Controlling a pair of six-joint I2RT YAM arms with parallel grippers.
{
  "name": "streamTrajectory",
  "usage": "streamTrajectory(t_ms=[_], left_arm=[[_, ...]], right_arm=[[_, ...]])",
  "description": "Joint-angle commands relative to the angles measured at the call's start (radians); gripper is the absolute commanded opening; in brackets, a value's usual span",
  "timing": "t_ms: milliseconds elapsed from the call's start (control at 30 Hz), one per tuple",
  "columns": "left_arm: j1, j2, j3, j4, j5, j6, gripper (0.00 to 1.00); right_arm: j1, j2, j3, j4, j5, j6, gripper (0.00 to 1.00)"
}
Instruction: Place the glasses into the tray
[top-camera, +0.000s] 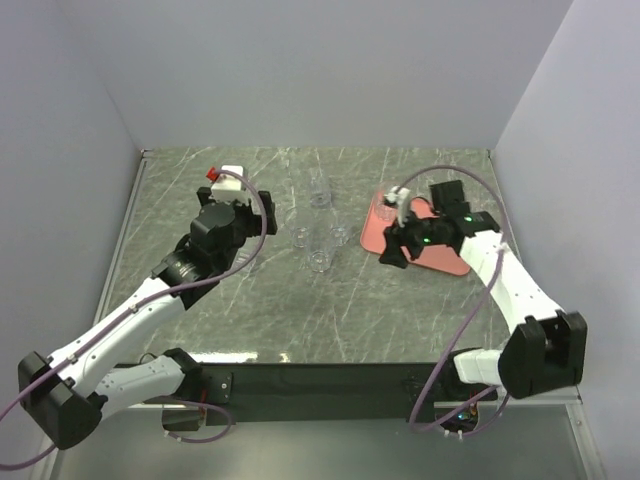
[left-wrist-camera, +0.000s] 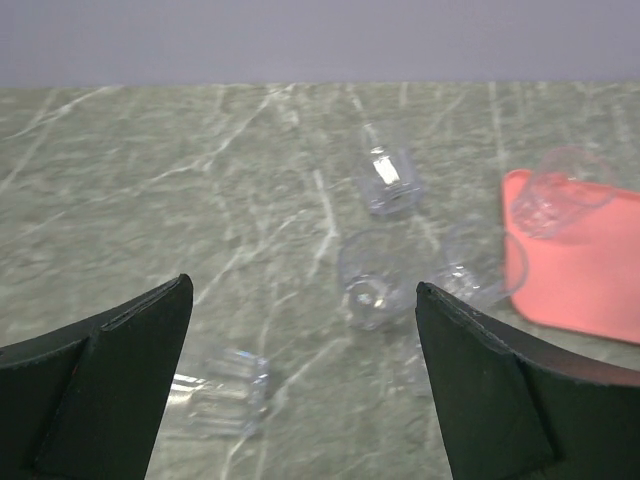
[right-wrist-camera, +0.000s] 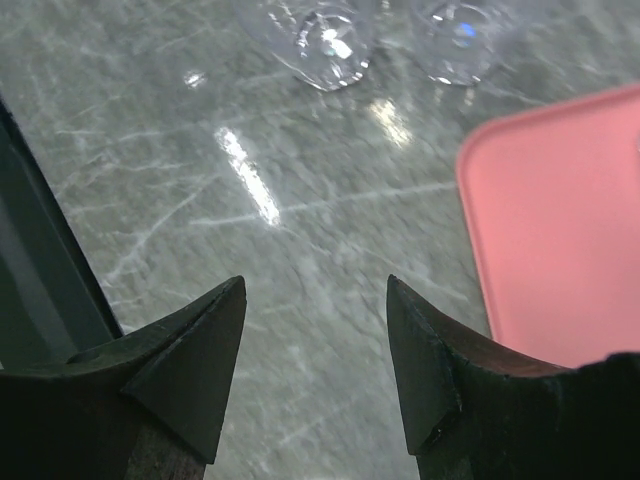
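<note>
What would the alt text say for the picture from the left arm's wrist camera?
Small clear glasses stand scattered on a green marbled table, seen from between the two dark fingers of the open, empty left gripper. At the right, one glass sits on the corner of a salmon-pink tray.

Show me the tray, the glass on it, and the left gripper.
tray (left-wrist-camera: 585, 280): left wrist view, bare pink floor.
glass on the tray (left-wrist-camera: 558, 190): left wrist view, clear side wall.
left gripper (left-wrist-camera: 303, 290): left wrist view, midway between open fingertips.
</note>
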Motion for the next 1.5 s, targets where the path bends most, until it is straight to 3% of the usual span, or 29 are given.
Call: streamTrajectory(t_ms=[0, 167, 400, 567, 800, 1133, 1333, 1467], left_arm=[[0.003, -0.063, -0.048, -0.019, -0.114, 0.091, 0.99], [0.004, -0.123, -0.132, 0.002, -0.212, 0.157, 0.99], [0.006, -0.115, -0.135, -0.006, -0.298, 0.199, 1.0], [0.007, -0.12, -0.143, 0.002, -0.303, 0.209, 1.0], [0.01, -0.124, -0.137, -0.003, -0.269, 0.199, 0.99], [0.011, -0.135, -0.134, -0.006, -0.26, 0.197, 0.99], [0.009, -0.131, -0.134, -0.007, -0.255, 0.196, 0.98], [0.009, -0.134, -0.132, -0.009, -0.255, 0.196, 0.98]], right_arm=[[0.094, 0.062, 0.068, 0.075, 0.078, 0.115, 0.66], [0.212, 0.144, 0.083, 0.23, 0.158, 0.305, 0.66], [0.291, 0.313, 0.16, 0.353, 0.261, 0.65, 0.66], [0.323, 0.376, 0.176, 0.402, 0.368, 0.801, 0.61], [0.337, 0.473, 0.263, 0.324, 0.433, 0.861, 0.55], [0.369, 0.505, 0.242, 0.335, 0.509, 0.852, 0.48], [0.374, 0.51, 0.232, 0.342, 0.522, 0.843, 0.35], [0.38, 0.505, 0.223, 0.345, 0.549, 0.827, 0.33]])
